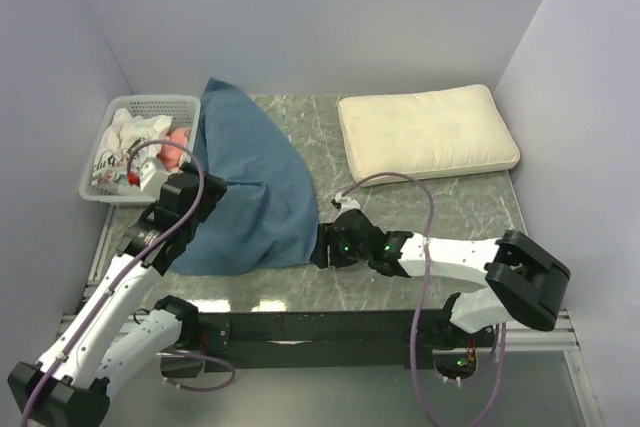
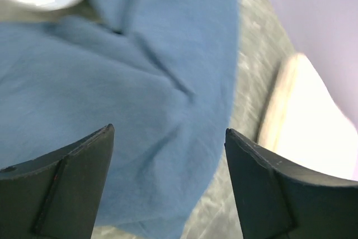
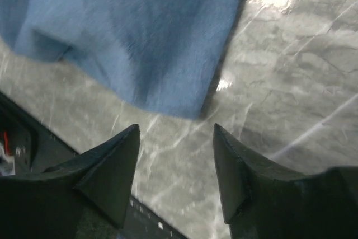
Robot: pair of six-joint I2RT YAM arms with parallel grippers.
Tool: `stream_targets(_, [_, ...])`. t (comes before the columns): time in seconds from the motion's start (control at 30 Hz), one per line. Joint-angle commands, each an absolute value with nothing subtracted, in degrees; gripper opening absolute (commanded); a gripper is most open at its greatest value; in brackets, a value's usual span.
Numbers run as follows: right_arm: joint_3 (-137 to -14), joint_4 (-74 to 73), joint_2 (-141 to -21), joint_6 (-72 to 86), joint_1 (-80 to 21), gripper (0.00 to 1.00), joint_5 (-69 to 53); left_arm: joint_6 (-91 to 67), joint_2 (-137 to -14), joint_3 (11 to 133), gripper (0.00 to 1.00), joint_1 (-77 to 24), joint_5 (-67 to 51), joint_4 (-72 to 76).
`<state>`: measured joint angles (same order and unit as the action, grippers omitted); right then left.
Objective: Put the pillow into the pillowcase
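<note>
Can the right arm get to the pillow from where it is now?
Probably yes. The pillow lies far right on the table, with only bare marble between it and the right gripper, whose jaws stand open and empty beside the pillowcase.

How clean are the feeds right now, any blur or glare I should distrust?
Top external: sharp, only two small bright glare patches along the near edge of the table. Left wrist: smeared by motion; the pillow is blown out white, the pillowcase soft. Right wrist: pillowcase edge fuzzy, bright glare patches on the table.
</note>
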<state>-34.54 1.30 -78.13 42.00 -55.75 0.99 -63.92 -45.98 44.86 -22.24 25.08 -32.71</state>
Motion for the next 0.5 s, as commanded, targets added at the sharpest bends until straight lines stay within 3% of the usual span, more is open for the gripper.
stream_targets(0.0, [-33.9,10.0,-82.6,46.5,-56.4,0.59,5.9,-78.4,-43.4,40.0,0.87,-22.2,35.4,-42.7])
stream_targets(0.2, [-36.7,13.3,-89.6,47.3,-56.5,0.59,3.3,-81.6,-38.2,35.1,0.88,-22.1,36.8,-42.3])
stream_targets(0.3, [-39.5,7.1,-89.5,45.4,-55.3,0.26,7.6,-76.9,-37.4,34.1,0.89,-22.1,33.6,-37.5])
stream_targets(0.33, [-40.1,4.9,-88.5,43.8,-54.2,0.03,9.1,-75.1,-37.4,34.0,0.90,-22.1,32.0,-36.1])
stream_targets(0.47, [-41.9,-5.0,-78.9,38.3,-40.7,0.00,11.7,-63.9,-36.2,30.7,0.87,-22.1,21.9,-21.7])
